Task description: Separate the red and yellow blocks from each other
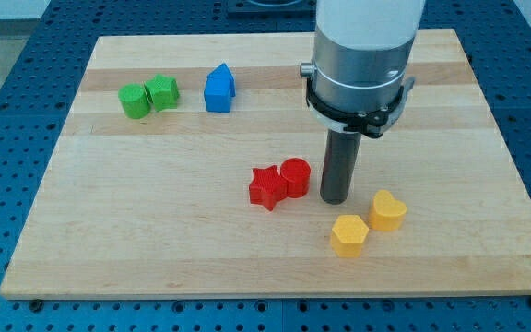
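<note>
While you watched, my tip (335, 199) stood on the wooden worktop (155, 231) just right of the red cylinder (295, 176), which touched the red star block (265, 187). Close below and right sat the yellow hexagon block (348, 234) and yellow heart block (387, 210). My end effector was only the rod.

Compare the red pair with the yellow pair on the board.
The red star and red cylinder touch each other; the yellow hexagon and yellow heart sit slightly apart. The reds lie at the view's left of my tip; the yellows lie below it, toward the view's right. Both pairs are close to the tip.
</note>
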